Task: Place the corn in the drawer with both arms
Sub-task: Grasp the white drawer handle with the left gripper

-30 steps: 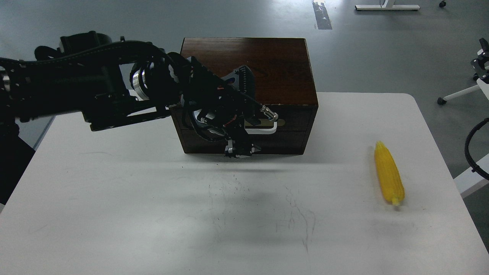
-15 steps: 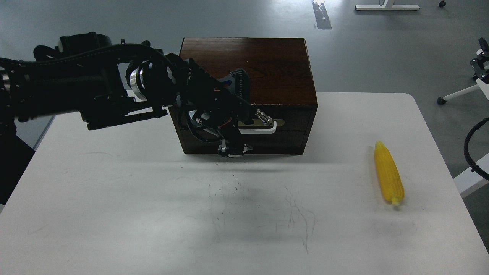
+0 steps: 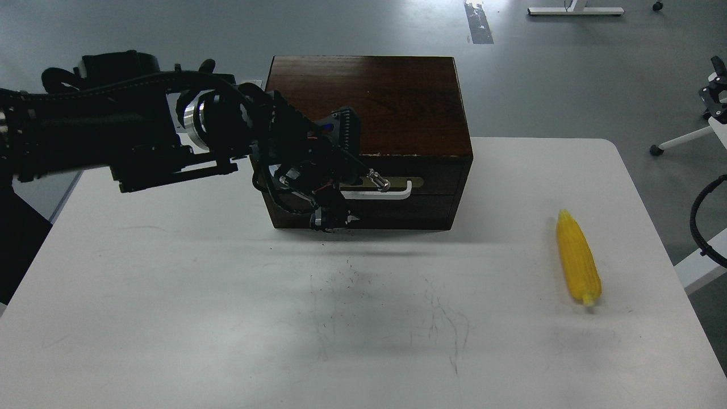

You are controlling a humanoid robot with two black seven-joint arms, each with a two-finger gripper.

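White table on grey floor | left gripper at drawer front, jaws spread, straddling handle's left end | corn far right of jaws, untouched | right gripper unseen | risk: off-centre pull slips handle or drags box.

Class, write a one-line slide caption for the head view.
Left black claw open in front of the shut dark brown wooden drawer's white bar handle; bright yellow plastic-looking corn cob lies on the white table.

Single head view, looking forward and down, table near
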